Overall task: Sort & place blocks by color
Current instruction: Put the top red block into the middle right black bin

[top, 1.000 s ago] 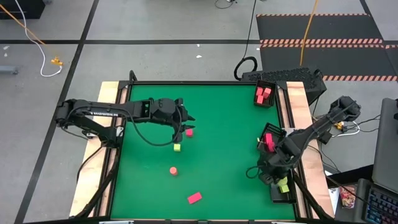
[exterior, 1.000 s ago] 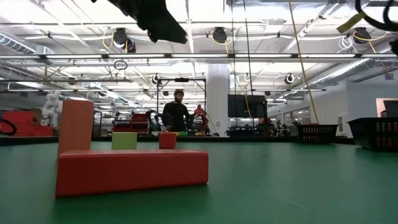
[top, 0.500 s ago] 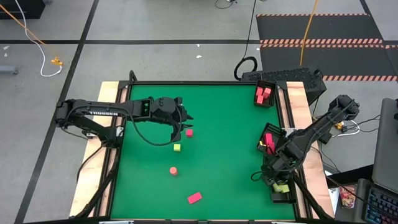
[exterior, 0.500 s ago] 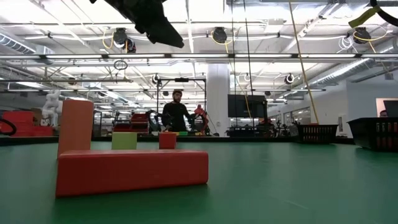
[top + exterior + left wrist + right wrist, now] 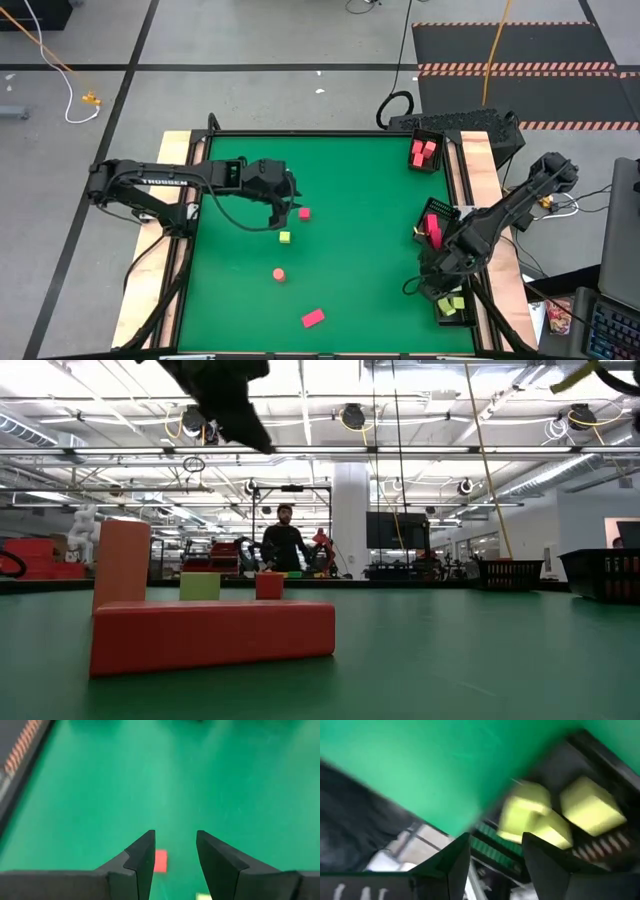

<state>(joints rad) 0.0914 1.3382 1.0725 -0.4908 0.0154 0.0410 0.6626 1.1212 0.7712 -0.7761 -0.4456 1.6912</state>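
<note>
L gripper [image 5: 291, 205] hangs over the green mat [image 5: 350, 250] w/ fingers [image 5: 142, 862] spread apart & nothing between them; in its wrist view a small pink-red cube [image 5: 160, 861] shows on the mat through the gap, and a bit of yellow-green cube [image 5: 203, 896] sits at the frame edge. From above, that pink-red cube [image 5: 304, 213] lies just beside the L gripper tip, the yellow-green cube [image 5: 285, 237] near it, both apart from each other. Further out on the mat: a small round pink-red piece [image 5: 279, 273], then a pink-red oblong brick [image 5: 313, 318] near the front edge, well apart from the rest. Low view has the brick [image 5: 212, 636] closest, the round piece [image 5: 121, 565] standing behind it, and the two cubes beyond. R gripper [image 5: 436, 284] is at the mat's right edge, just beside the front black tray [image 5: 455, 310], fingers [image 5: 455, 865] open, empty; its wrist view looks at yellow-green blocks [image 5: 555, 815] lying in that tray. From above the yellow-green blocks [image 5: 454, 304] sit inside the tray. A middle tray [image 5: 433, 225] on the right side holds pink-red blocks [image 5: 434, 227]; a far-corner tray [image 5: 425, 152] holds more pink-red blocks [image 5: 422, 152]. A person [image 5: 284, 541] stands in the room beyond the table.
</note>
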